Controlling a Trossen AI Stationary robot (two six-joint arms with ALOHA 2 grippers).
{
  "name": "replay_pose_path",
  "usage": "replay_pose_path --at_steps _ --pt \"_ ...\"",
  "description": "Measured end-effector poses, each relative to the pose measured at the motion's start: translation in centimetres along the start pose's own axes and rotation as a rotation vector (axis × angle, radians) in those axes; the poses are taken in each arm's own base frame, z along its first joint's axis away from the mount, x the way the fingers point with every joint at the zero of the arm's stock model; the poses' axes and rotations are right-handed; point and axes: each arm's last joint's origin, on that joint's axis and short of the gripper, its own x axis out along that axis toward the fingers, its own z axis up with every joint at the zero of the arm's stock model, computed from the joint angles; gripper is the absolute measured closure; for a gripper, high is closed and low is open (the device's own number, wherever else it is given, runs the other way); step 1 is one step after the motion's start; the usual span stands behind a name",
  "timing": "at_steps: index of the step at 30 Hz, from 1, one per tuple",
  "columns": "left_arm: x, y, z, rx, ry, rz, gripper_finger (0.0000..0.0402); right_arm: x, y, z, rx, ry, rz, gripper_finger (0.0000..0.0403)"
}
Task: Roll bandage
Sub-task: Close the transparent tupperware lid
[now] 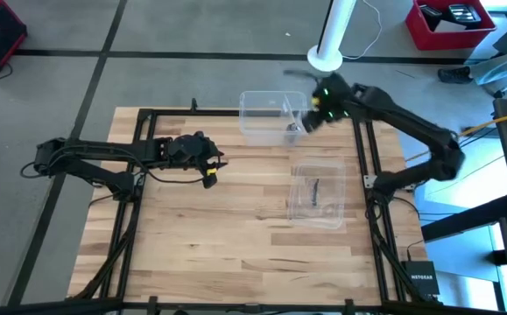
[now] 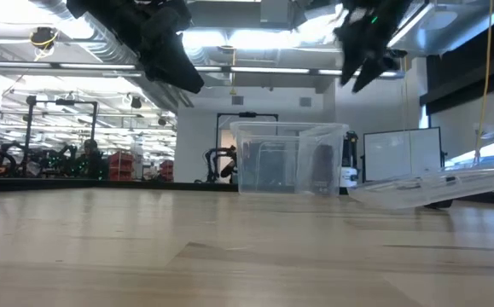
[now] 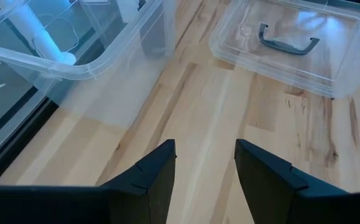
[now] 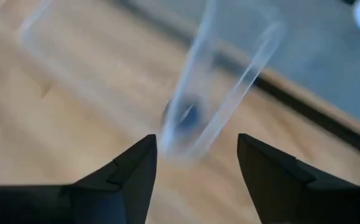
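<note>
Bandage (image 4: 186, 117), a small dark purple roll, lies inside the clear plastic box (image 1: 269, 116) at the table's (image 1: 218, 245) far edge, blurred behind the box wall. The right pincer (image 4: 195, 155) hovers above that box, fingers spread and empty. The left pincer (image 3: 204, 168) waits over mid-table, also spread. The lid (image 1: 316, 194) with its black handle lies apart. Soft, light and likely to unwind, the roll looks best pinched across its middle, gently.
</note>
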Motion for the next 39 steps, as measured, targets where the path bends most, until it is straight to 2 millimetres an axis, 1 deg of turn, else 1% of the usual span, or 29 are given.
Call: replay_pose_path --at_steps 3,5,7,10,14,16,18,19,21,25,28,31,35,37,39 --pt "0.0 -0.4 0.0 -0.004 -0.004 -0.023 0.0243 -2.6 2.0 -3.2 -0.132 0.048 0.071 0.0178" --pt "-0.1 -0.8 0.0 0.002 -0.010 -0.059 0.0243 -3.5 3.4 -5.7 -0.214 0.070 0.127 0.0178" --pt "0.0 -1.4 -0.1 0.003 -0.003 -0.082 0.0243 -3.8 4.4 -8.3 -0.276 0.093 0.181 0.0178" --pt "0.4 -2.6 -0.3 0.010 0.007 -0.114 0.0243 -3.4 5.4 -12.2 -0.338 0.138 0.226 0.0178" --pt "1.6 -4.2 -0.7 0.013 0.013 -0.152 0.0243 -1.1 6.3 -16.8 -0.414 0.240 0.256 0.0178" --pt "2.2 -5.0 -0.9 0.013 0.012 -0.169 0.0243 0.4 6.9 -18.6 -0.459 0.252 0.287 0.0178" --pt "2.7 -5.6 -1.0 -0.001 0.010 -0.185 0.0243 1.3 7.7 -19.8 -0.508 0.278 0.369 0.0178" --pt "3.0 -6.0 -1.2 -0.013 0.013 -0.191 0.0243 1.3 8.1 -20.4 -0.534 0.293 0.411 0.0178" --pt "3.3 -6.6 -1.4 -0.042 0.017 -0.205 0.0243 0.7 9.1 -21.6 -0.582 0.296 0.470 0.0178" --pt "3.6 -7.8 -2.0 -0.078 0.045 -0.222 0.0243 -1.2 10.8 -24.5 -0.730 0.205 0.515 0.0178" --pt "3.9 -8.6 -2.4 -0.083 0.057 -0.235 0.0243 -2.5 11.4 -26.9 -0.853 0.113 0.491 0.0178" --pt "4.1 -9.1 -2.6 -0.079 0.051 -0.243 0.0243 -3.0 12.0 -29.2 -0.984 0.032 0.451 0.0178" --pt "4.4 -9.5 -2.7 -0.080 0.042 -0.232 0.0243 -2.5 12.9 -32.4 -1.227 -0.053 0.369 0.0178" --pt "4.4 -9.5 -2.6 -0.083 0.025 -0.236 0.0243 -1.8 13.2 -34.0 -1.300 -0.118 0.277 0.0178" --pt "4.5 -9.5 -2.6 -0.082 0.029 -0.235 0.0243 -0.8 13.6 -35.1 -1.329 -0.148 0.207 0.0178"
